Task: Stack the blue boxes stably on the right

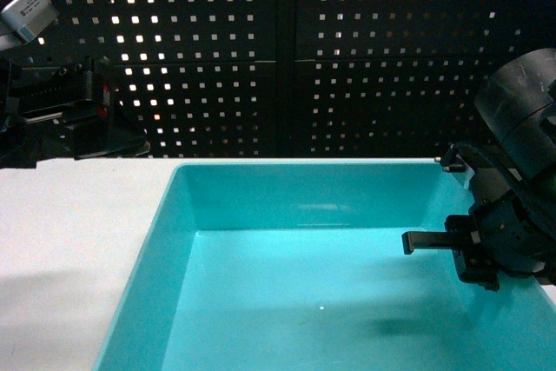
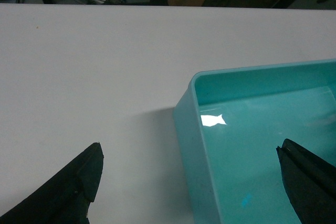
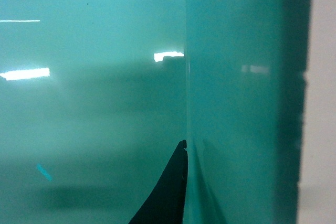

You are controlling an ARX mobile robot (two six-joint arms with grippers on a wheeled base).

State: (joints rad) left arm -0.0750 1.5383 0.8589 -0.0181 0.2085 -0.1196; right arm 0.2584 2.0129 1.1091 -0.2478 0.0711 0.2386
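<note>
One of the blue boxes, a turquoise tub [image 1: 261, 206], fills the lower head view on the white table, with nothing inside it. My right gripper [image 1: 456, 248] sits at the tub's right wall. In the right wrist view one dark finger [image 3: 168, 192] lies flat against the inner face of that wall [image 3: 236, 103]; the wall hides the other finger. My left gripper [image 2: 189, 149] is open and hangs in the air to the left of the tub. It shows at the left in the head view.
The white table [image 1: 69, 249] stretches left of the tub and also shows as a strip past the right wall [image 3: 323, 77]. A black perforated panel [image 1: 330, 58] stands behind the table.
</note>
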